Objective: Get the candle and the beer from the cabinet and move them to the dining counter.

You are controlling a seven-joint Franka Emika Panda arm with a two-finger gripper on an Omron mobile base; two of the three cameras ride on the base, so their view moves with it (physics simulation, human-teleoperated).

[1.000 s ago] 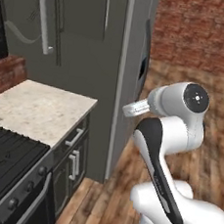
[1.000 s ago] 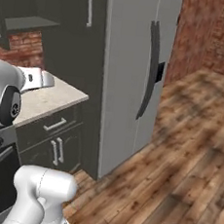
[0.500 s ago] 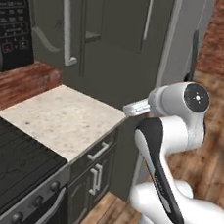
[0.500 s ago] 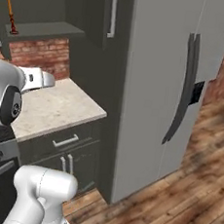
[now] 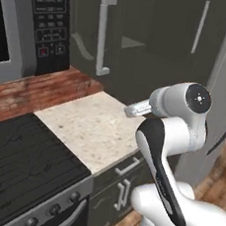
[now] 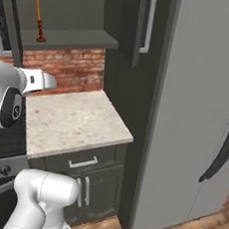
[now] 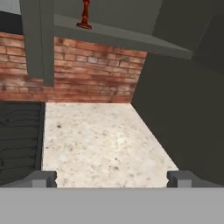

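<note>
The gripper (image 7: 112,177) stands wide open and empty, its two tips far apart, hanging above the beige slab (image 7: 100,140) beside the black stove (image 7: 19,140); past the slab runs a red brick wall (image 7: 83,70). Above the brick, the cabinet (image 6: 69,37) is open, and the candle (image 6: 40,21) stands upright on its shelf, well apart from the gripper; in the hand view just its dark red holder (image 7: 85,16) shows at the top edge. Right of the cabinet rises the grey fridge (image 6: 201,115); a microwave (image 5: 25,25) hangs above the stove.
</note>
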